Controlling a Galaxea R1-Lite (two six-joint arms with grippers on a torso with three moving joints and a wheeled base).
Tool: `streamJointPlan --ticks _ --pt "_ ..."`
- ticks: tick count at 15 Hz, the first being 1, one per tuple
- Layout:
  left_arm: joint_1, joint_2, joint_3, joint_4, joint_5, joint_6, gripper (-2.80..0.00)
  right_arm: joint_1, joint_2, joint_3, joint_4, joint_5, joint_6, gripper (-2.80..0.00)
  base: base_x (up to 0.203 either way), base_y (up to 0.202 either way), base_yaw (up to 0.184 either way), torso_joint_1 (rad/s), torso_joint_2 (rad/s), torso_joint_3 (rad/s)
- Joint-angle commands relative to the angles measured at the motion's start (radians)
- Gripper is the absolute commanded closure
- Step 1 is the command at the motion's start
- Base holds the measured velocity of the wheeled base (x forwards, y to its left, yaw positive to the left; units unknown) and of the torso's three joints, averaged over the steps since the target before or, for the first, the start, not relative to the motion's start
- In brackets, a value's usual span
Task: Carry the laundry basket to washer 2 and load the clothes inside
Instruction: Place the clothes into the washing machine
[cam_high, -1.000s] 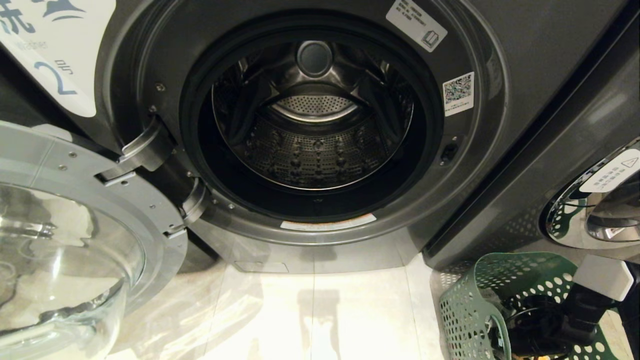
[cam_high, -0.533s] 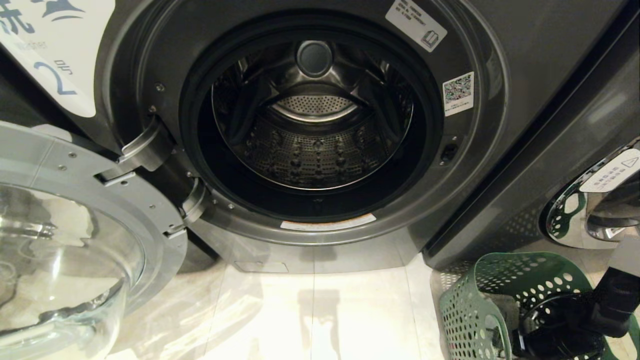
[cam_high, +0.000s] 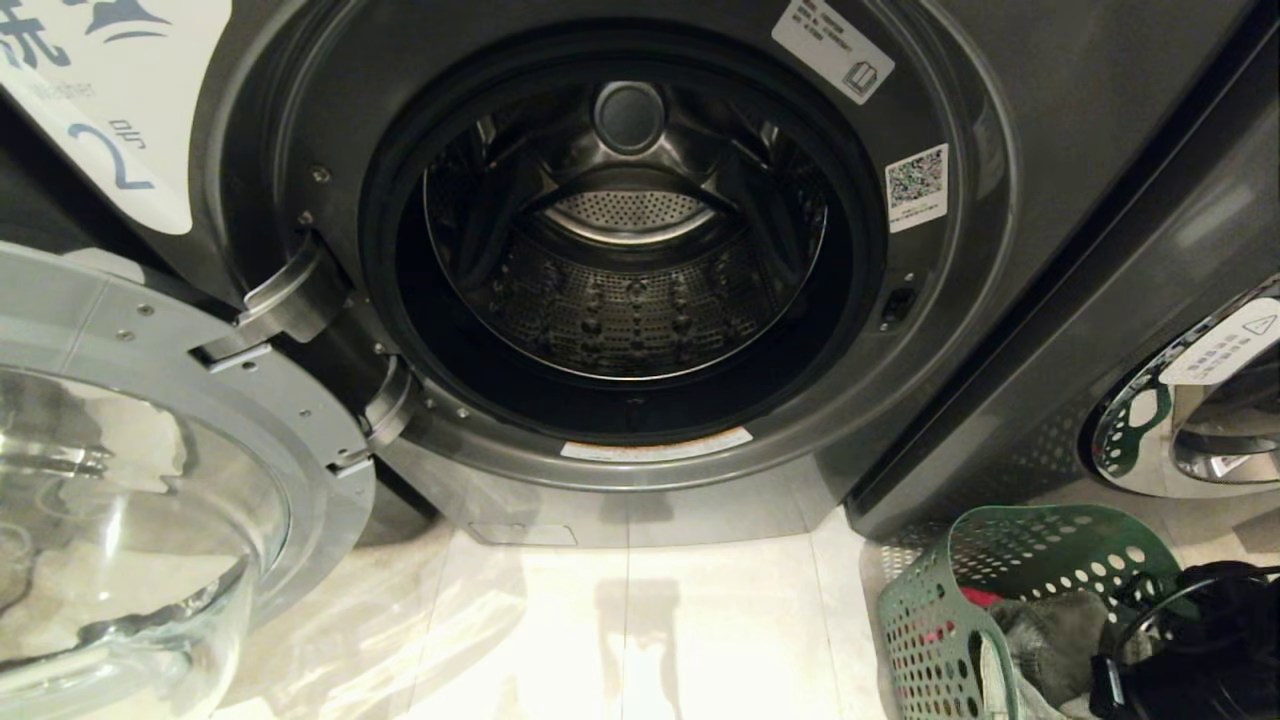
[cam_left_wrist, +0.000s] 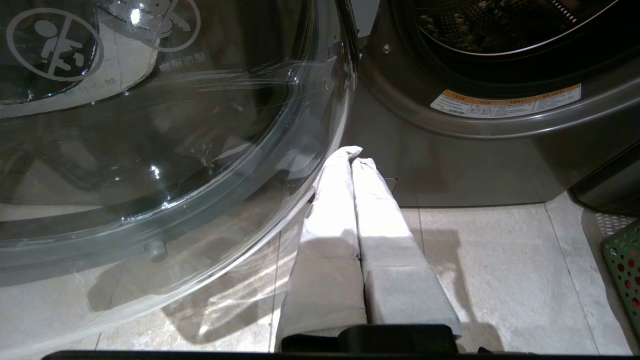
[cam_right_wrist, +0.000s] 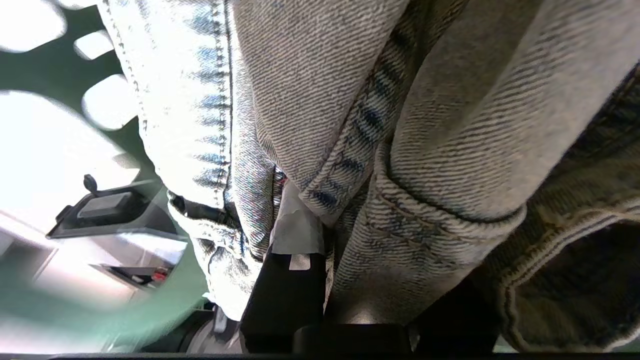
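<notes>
washer 2 (cam_high: 1050, 120) fills the far side, door (cam_high: 150, 480) swung out to the left, drum (cam_high: 625, 290) bare. Laundry basket (cam_high: 930, 620) on the floor at near right, grey-green denim (cam_high: 1050, 640) and a bit of red (cam_high: 985, 598) inside. Right claw (cam_right_wrist: 320, 235) rising from the basket, clenched on the denim. Left claw (cam_left_wrist: 352, 160) pressed together, low by the door glass

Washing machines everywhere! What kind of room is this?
Probably a laundry room or laundromat: washer 2 is a numbered front-loader standing open, a second washer sits beside it, and the laundry basket holds clothes.
</notes>
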Motion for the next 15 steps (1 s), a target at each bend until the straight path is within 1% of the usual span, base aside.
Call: streamJointPlan --ticks 1,3,6,8,10,11,12,13,15 --pt "0.0 0.002 0.04 -0.001 0.0 -0.001 0.0 -0.017 -0.238 0.069 0.01 -0.013 -0.002 0.0 0.0 0.0 0.0 0.0 0.0 0.0" --pt "0.0 0.002 0.04 -0.001 0.0 -0.001 0.0 -0.03 -0.389 0.086 0.075 -0.034 -0.006 0.0 0.0 0.0 0.0 0.0 0.0 0.0" --pt "0.0 0.002 0.04 -0.001 0.0 0.001 0.0 -0.04 -0.661 0.109 0.238 -0.047 -0.019 0.0 0.0 0.0 0.0 0.0 0.0 0.0" --pt "0.0 0.002 0.04 -0.001 0.0 0.0 0.0 -0.042 -0.848 0.14 0.321 -0.059 -0.031 0.0 0.0 0.0 0.0 0.0 0.0 0.0" --pt "0.0 0.002 0.04 -0.001 -0.001 -0.001 0.0 -0.041 -1.019 0.186 0.372 -0.078 -0.059 0.0 0.0 0.0 0.0 0.0 0.0 0.0" --pt "0.0 0.002 0.04 -0.001 0.0 0.001 0.0 -0.034 -1.094 0.211 0.387 -0.084 -0.088 0.0 0.0 0.0 0.0 0.0 0.0 0.0" --pt "0.0 0.002 0.04 -0.001 0.0 -0.001 0.0 -0.012 -1.158 0.228 0.396 -0.087 -0.116 0.0 0.0 0.0 0.0 0.0 0.0 0.0" --pt "0.0 0.002 0.04 -0.001 0.0 -0.001 0.0 0.049 -1.203 0.234 0.402 -0.089 -0.133 0.0 0.0 0.0 0.0 0.0 0.0 0.0" --pt "0.0 0.002 0.04 -0.001 0.0 -0.001 0.0 0.235 -1.258 0.226 0.408 -0.092 -0.151 0.0 0.0 0.0 0.0 0.0 0.0 0.0"
